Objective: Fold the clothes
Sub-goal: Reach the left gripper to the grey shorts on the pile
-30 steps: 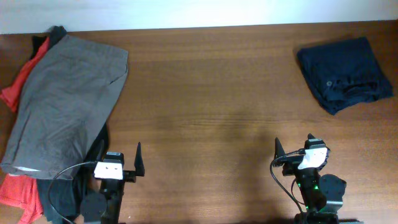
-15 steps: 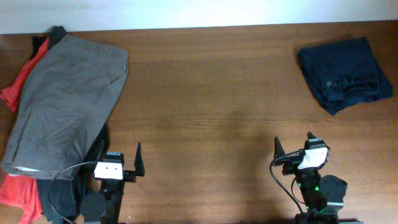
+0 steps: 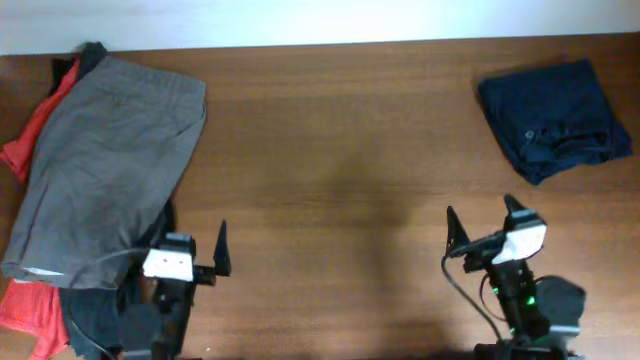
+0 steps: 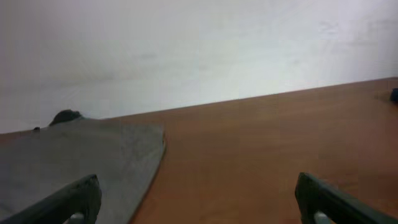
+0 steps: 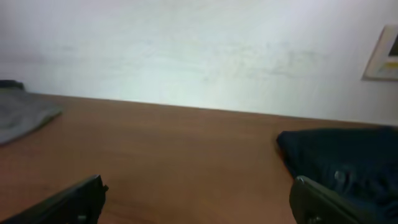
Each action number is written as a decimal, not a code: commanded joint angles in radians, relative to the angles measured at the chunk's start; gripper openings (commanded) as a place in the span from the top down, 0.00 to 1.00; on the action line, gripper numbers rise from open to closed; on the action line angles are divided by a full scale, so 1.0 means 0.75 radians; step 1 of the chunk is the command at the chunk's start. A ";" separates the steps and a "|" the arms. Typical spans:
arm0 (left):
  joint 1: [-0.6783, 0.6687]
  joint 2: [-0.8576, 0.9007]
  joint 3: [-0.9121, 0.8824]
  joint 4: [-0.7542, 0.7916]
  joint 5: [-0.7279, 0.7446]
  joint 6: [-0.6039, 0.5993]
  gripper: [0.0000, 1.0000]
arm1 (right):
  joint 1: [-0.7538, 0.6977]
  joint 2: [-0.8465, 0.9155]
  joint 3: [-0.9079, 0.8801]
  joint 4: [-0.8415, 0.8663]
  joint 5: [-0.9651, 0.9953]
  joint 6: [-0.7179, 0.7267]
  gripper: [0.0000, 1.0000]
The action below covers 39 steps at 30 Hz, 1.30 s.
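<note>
Taupe shorts (image 3: 105,165), smooth, roughly rectangular

**Robot test bench in a lab-type room**

Left arm (image 3: 165,290) and right arm (image 3: 540,305) fixed at the near edge of a bare brown wooden table (image 3: 330,150). Loose black cable (image 3: 455,287) by the right base, green light (image 3: 517,297) lit there. Plain white wall (image 4: 186,50) behind, with one pale-edged card (image 5: 385,53). Heaped clothes (image 3: 100,160) at the table's left end.

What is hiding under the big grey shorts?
Red cloth peeks out left of the grey shorts, and black cloth shows at their near and far edges. The shorts cover the rest, so how many pieces lie beneath cannot be told.
</note>
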 commanded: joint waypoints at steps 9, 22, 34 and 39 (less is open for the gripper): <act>0.007 0.959 0.885 -0.356 0.004 0.031 0.01 | -0.008 0.685 0.767 -0.406 -0.057 -0.068 0.01; 0.006 1.821 1.934 -1.112 0.068 0.134 0.01 | -0.008 1.474 1.434 -0.906 -0.130 -0.064 0.02; 0.024 2.277 1.935 -0.857 -0.337 0.033 0.11 | -0.007 1.646 1.434 -0.952 -0.195 -0.067 0.01; 0.063 2.448 1.935 -0.798 -0.371 0.033 0.11 | -0.007 1.646 1.434 -0.978 -0.196 -0.067 0.01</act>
